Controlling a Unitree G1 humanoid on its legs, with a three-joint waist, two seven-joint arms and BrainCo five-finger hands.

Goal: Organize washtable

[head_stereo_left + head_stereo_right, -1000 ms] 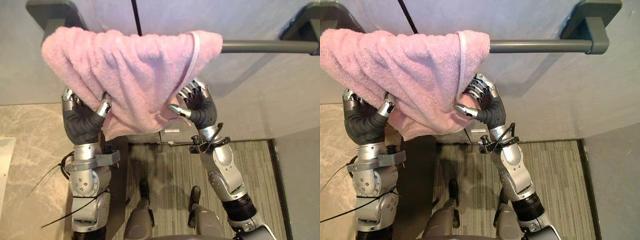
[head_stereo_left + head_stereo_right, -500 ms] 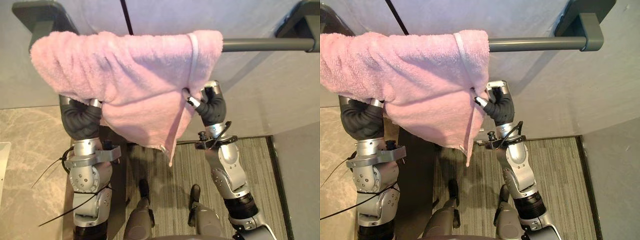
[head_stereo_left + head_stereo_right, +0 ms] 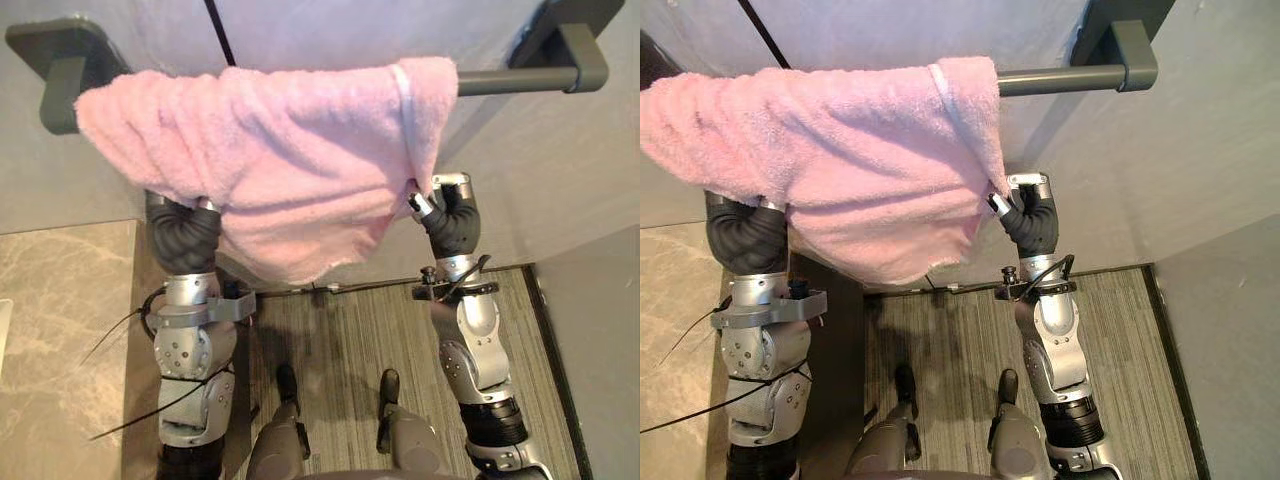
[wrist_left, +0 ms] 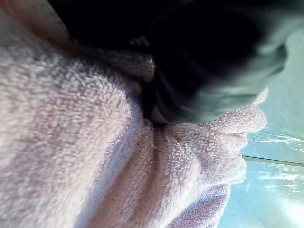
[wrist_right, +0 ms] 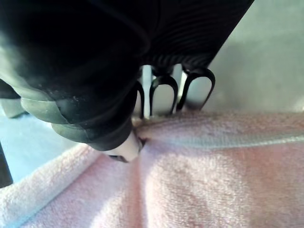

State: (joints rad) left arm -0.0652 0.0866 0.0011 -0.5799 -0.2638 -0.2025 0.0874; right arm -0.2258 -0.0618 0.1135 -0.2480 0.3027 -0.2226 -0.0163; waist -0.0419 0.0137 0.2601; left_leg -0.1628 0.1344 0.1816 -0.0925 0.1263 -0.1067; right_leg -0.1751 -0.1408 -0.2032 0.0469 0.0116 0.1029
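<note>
A pink towel [image 3: 270, 170] hangs bunched over a dark grey wall rail [image 3: 520, 80], covering its left half. My left hand [image 3: 185, 235] is pushed up under the towel's lower left edge, where its dark cover and silver thumb tip show; the left wrist view has the towel [image 4: 71, 156] pressed against it. My right hand [image 3: 452, 220] sits at the towel's lower right corner. There its fingers are curled and its thumb [image 5: 124, 147] pinches the hemmed edge [image 5: 213, 140].
The rail ends in grey brackets at the left [image 3: 60, 75] and right [image 3: 570, 40] on a pale wall. A marble counter [image 3: 60, 300] lies at the lower left beside a dark cabinet side. Striped floor [image 3: 340, 330] runs below.
The right hand's spread fingers have curled and pinched the towel's right edge. The left hand has closed on the towel's left edge. The towel's dangling corner is drawn up to the right, and the view has shifted.
</note>
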